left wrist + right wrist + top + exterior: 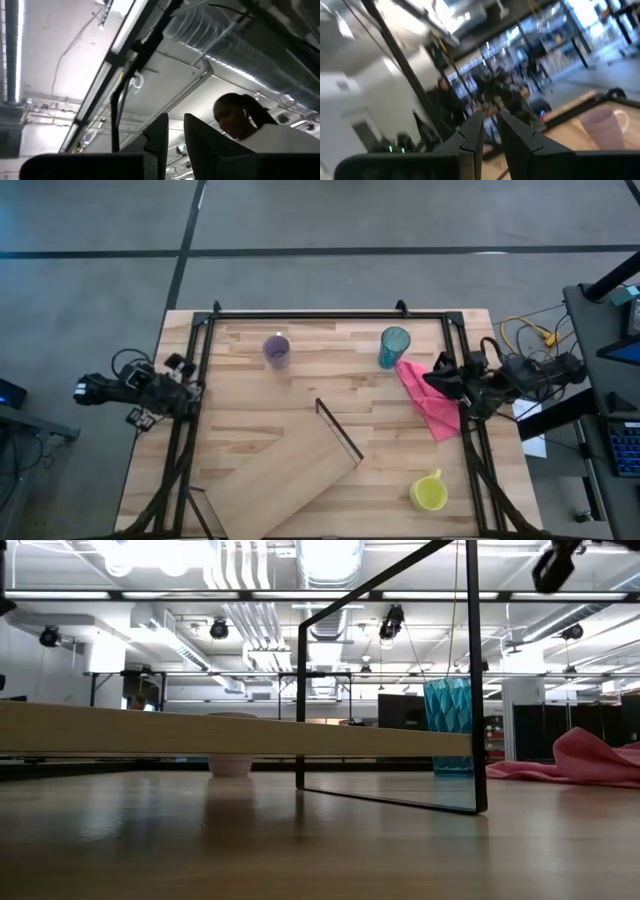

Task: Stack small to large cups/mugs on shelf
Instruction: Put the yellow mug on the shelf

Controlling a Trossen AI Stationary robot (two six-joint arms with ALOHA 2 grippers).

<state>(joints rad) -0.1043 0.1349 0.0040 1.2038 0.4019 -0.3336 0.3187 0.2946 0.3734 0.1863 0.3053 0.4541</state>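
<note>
The purple cup (277, 350) and the teal tumbler (394, 347) stand upright near the table's far edge. The yellow mug (430, 493) stands near the front right corner. The shelf (285, 490) lies flat and slanted at the near edge, its dark frame (340, 430) upright at the end toward the middle. In the low view the tumbler (448, 725) rises behind the shelf board (230, 735). My left gripper (185, 388) waits at the left edge. My right gripper (440, 378) is moving at the right edge, above the pink cloth. Both show only a narrow slit between their fingers and hold nothing.
A pink cloth (430, 402) lies crumpled between the tumbler and the right arm. A dark metal rail (330, 313) runs along the far edge and down both sides. A person (245, 120) shows beyond the table in the left wrist view. Bare wood lies between the cups and the shelf.
</note>
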